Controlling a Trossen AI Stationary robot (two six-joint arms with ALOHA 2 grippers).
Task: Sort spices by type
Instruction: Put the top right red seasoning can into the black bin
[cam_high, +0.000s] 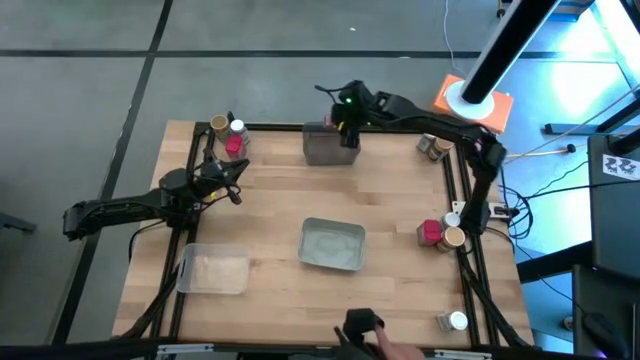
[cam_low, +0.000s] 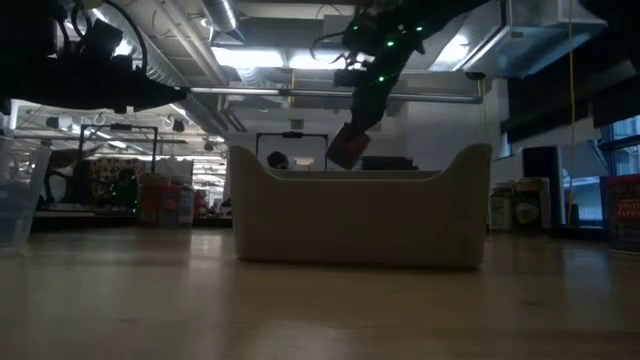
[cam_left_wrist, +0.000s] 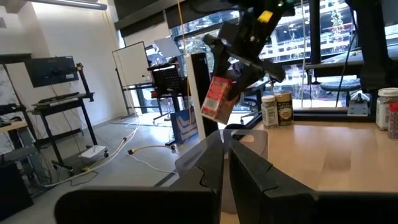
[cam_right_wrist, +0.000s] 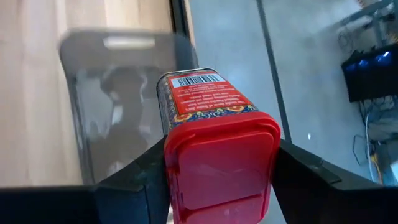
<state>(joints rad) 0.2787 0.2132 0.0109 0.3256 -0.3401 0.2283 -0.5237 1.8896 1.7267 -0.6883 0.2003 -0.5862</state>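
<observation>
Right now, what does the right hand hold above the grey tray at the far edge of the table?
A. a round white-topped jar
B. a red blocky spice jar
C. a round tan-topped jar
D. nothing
B: the right wrist view shows the right hand shut on the red blocky spice jar, with the grey tray below it.

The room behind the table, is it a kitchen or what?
Probably a lab or workshop, not a kitchen: a whiteboard, a monitor on a rolling stand, and cables lying across the bare concrete floor.
</observation>
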